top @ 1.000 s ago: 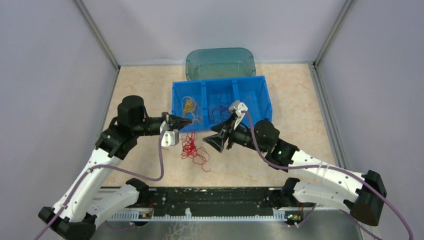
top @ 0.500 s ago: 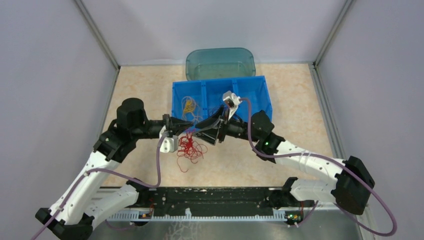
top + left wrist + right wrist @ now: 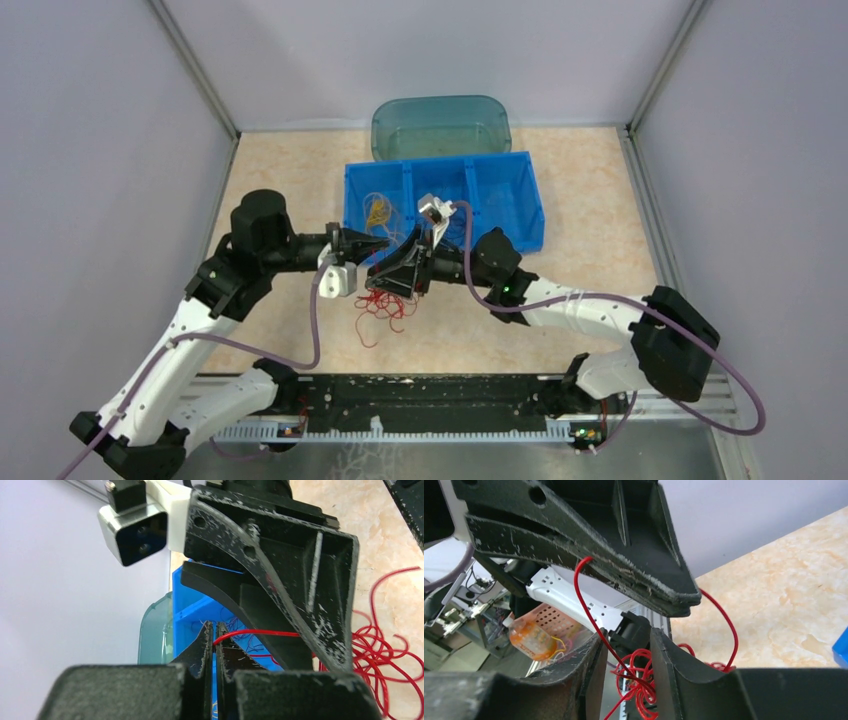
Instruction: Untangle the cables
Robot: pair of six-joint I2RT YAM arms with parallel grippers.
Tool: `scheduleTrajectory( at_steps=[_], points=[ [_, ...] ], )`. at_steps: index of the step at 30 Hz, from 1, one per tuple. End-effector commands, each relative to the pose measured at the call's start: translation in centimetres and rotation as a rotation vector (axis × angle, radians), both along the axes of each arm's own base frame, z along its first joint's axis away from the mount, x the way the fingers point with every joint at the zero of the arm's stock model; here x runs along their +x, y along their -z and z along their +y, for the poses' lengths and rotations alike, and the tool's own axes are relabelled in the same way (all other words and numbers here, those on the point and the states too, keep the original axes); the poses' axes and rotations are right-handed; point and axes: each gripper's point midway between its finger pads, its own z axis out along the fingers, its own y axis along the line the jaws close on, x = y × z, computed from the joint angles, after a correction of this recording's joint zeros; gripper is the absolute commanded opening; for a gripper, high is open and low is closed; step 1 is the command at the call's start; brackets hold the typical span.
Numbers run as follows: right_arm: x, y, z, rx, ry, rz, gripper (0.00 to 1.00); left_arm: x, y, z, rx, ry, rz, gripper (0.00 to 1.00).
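1. Beige marbled tabletop (image 3: 600, 200), closed in by pale lavender walls (image 3: 100, 150) on three sides.
2. Red cable (image 3: 384, 305): a loose, curly clump hanging from the left gripper just in front of the blue bin (image 3: 520, 195), below the two gripper tips. Two strands rise out of it, bowed and slack.
3. Left gripper (image 3: 215, 632): fingers pressed together, pinching the raised red strands at their tips, above the clump.
4. Right gripper (image 3: 626, 647): nearly tip to tip with the left gripper, over the clump. Its fingers stand apart with a narrow gap, and red strands run through that gap. Whether the pads touch the wire cannot be told from the wrist view.
5. Yellow cable (image 3: 378, 212): lies in the bin's left compartment, apart from the red cable.
6. Teal tub (image 3: 440, 125): translucent, just behind the bin, near the back wall.
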Motion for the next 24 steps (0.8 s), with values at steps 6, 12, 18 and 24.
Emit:
scheduleTrajectory(
  at_steps=[6,12,18,24],
  points=[
    [-1.5,-2.0,1.9,0.071,-0.065,-0.033,0.30,0.2,-5.2,-1.2,-0.093,0.029,-0.045,0.00],
    [-1.3,0.2,2.4,0.027,-0.053,-0.013,0.28,0.5,-8.9,-2.0,-0.148,0.045,-0.061,0.00],
    [-1.2,3.2,1.8,-0.034,-0.028,0.010,0.27,0.3,-12.7,-2.2,-0.197,0.055,-0.115,0.00],
    [-1.3,7.2,0.4,-0.103,0.014,0.039,0.27,0.4,-16.7,-1.9,-0.255,0.042,-0.217,0.00]
  ],
)
